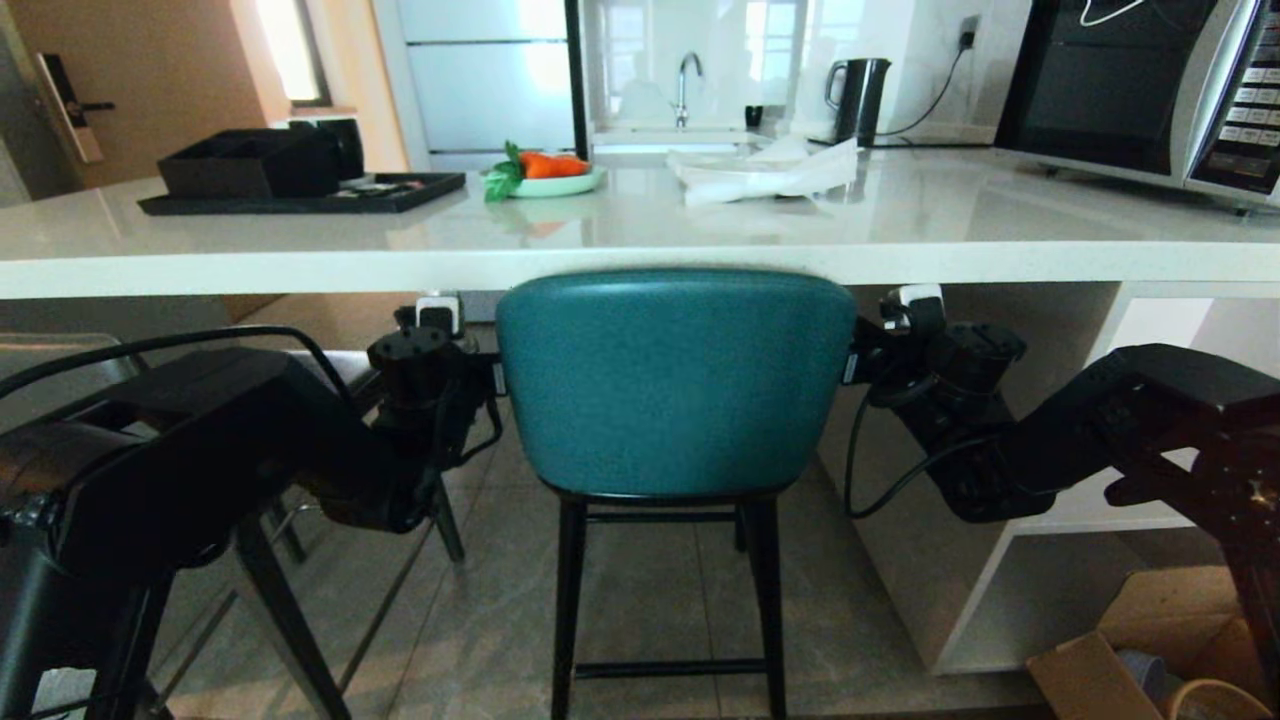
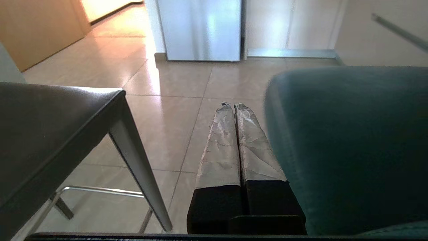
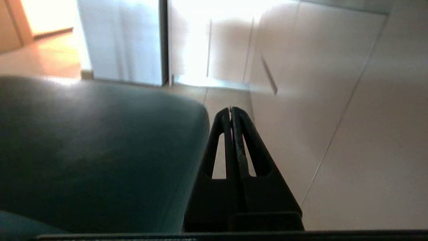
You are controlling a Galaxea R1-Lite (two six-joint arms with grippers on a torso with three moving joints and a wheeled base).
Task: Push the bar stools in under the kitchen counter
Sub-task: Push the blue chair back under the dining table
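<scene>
The teal bar stool (image 1: 675, 385) stands dead ahead, its curved back just below the thick edge of the white kitchen counter (image 1: 640, 265). Both arms flank its back. My left gripper (image 2: 233, 106) is shut, empty, and lies along the stool's left side (image 2: 351, 150). On the other side my right gripper (image 3: 230, 109) is shut with nothing in it, close beside the teal back (image 3: 100, 150). In the head view the stool's back hides both sets of fingers. The grey bar stool (image 1: 60, 375) stands at the far left, its dark seat (image 2: 43, 134) under the counter.
On the counter sit a black tray (image 1: 300, 195), a plate of carrots (image 1: 545, 175), white paper (image 1: 770, 170) and a microwave (image 1: 1150, 85). A white side panel with open shelves (image 1: 1010, 600) stands right of the stool; cardboard boxes (image 1: 1150, 660) lie low right. Tiled floor lies beyond.
</scene>
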